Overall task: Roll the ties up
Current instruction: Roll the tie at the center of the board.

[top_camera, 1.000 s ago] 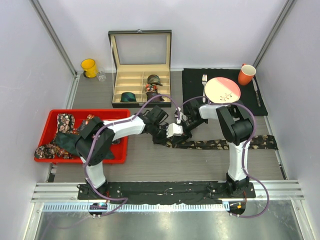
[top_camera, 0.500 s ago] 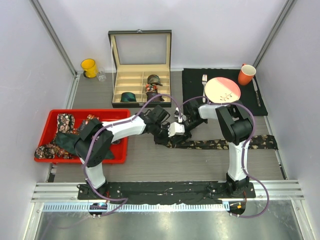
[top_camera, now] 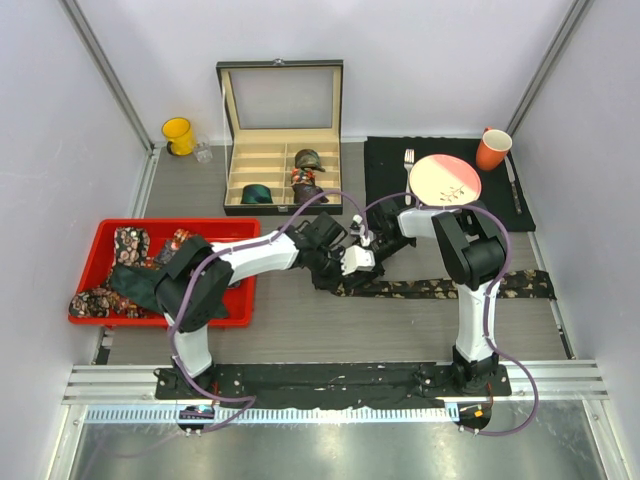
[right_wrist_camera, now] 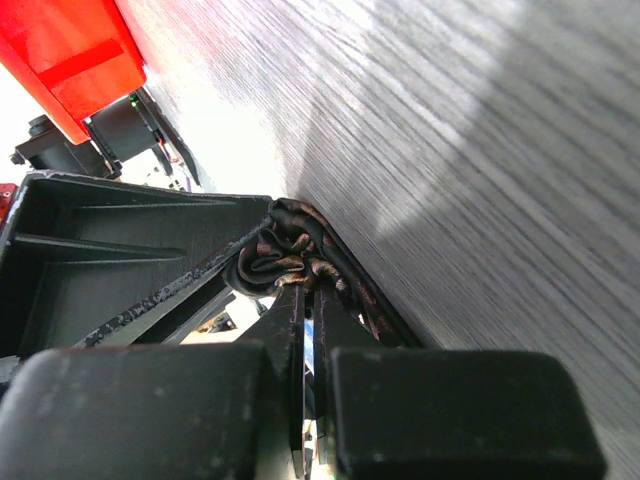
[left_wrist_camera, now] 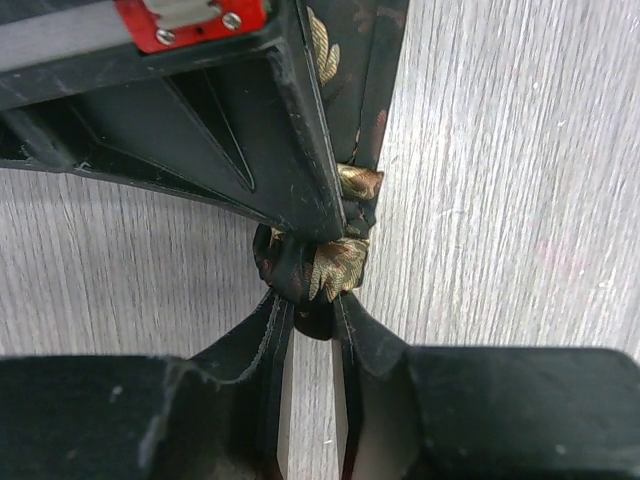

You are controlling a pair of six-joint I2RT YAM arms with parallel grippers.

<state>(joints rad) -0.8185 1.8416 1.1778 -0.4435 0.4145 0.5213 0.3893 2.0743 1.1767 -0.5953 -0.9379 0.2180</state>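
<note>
Dark floral tie (top_camera: 440, 290) lay stretched across your table (top_camera: 330, 335) before the arms; your left gripper (left_wrist_camera: 310, 312) and right gripper (right_wrist_camera: 308, 292) were both clamped onto its bunched left end

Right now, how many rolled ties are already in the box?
4: a dark green coil in the near-left compartment, a dark coil at far right, a floral coil just nearer than it, and another dark coil nearest. The box walls may hide others.

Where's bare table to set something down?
Free: strip between the flat tie and near rail; patch between yellow mug, box and red tray. Crowded: centre, where left end effector and right end effector pinch the tie's end; the mat.
</note>
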